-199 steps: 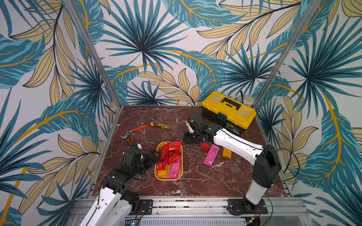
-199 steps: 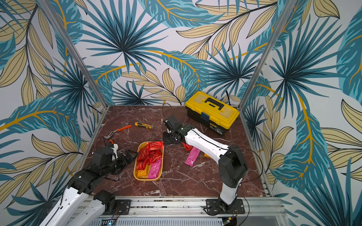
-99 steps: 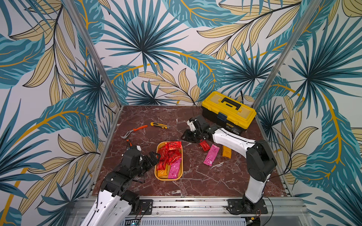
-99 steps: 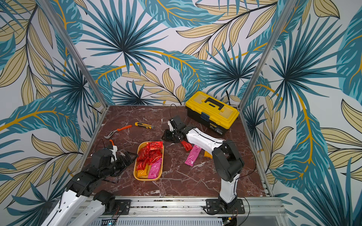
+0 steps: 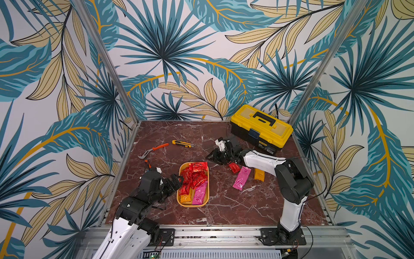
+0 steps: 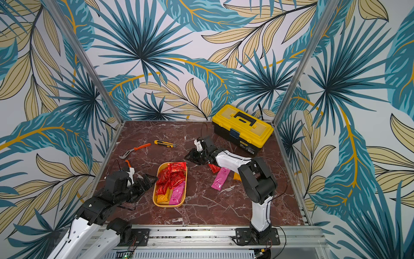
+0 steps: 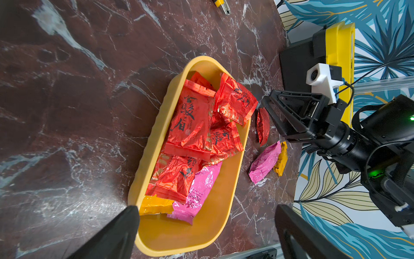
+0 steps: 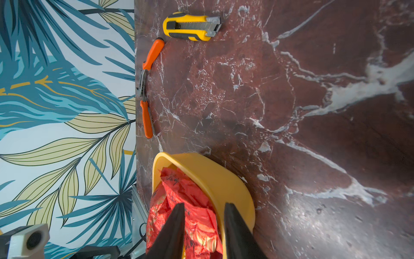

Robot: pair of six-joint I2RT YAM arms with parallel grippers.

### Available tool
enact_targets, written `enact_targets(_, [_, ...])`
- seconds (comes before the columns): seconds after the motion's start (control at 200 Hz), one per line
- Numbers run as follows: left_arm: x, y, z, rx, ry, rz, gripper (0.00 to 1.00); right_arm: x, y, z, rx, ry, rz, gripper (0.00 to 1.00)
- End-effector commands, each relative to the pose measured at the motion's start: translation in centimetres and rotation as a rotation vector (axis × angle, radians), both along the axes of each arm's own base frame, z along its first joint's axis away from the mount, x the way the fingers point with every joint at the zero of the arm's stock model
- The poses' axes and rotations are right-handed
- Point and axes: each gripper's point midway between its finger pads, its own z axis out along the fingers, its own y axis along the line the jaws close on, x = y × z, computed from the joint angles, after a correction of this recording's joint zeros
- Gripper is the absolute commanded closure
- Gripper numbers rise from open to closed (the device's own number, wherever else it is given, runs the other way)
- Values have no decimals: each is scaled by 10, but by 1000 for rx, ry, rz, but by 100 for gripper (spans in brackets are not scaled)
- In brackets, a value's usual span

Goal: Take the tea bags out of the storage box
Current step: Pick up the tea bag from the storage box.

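- Most of the tea bags (image 5: 193,177) lie heaped in the storage box (image 5: 193,205). They are crinkled red sachets, with one pink and one orange-yellow at the end nearest the robot.
- The storage box sits on the counter (image 5: 224,201), between the two arms.
- Three more lie close together on the counter to the box's right: a red sachet (image 5: 234,167), a pink sachet (image 5: 241,181) and an orange-yellow sachet (image 5: 259,175).
- The left claw (image 5: 176,182) is spread wide and empty at the box's left rim. I cannot tell whether it touches the rim.
- The right claw (image 5: 210,157) hovers by the box's far end, jaws slightly apart, gripping nothing.
- Farther back lie a yellow utility knife (image 5: 182,143) and orange-handled pliers (image 5: 153,150).
- A yellow-lidded black toolbox (image 5: 262,127) stands in the far right corner.
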Motion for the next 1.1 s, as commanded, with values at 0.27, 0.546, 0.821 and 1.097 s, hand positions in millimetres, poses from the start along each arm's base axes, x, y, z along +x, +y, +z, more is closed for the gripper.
enact_targets(0.27, [4,-3,-4,-13,5,-7,0,-4,3,-22,36,30,15,68])
enact_targets(0.546, [4,-4,-4,-16,8,-11,0,-7,5,-27,56,42,25,69])
enact_targets(0.821, [5,-6,-7,-23,12,-16,0,-10,7,-26,80,45,38,70])
enact_targets(1.097, [5,-7,-7,-25,15,-18,0,-15,9,-21,121,49,51,73])
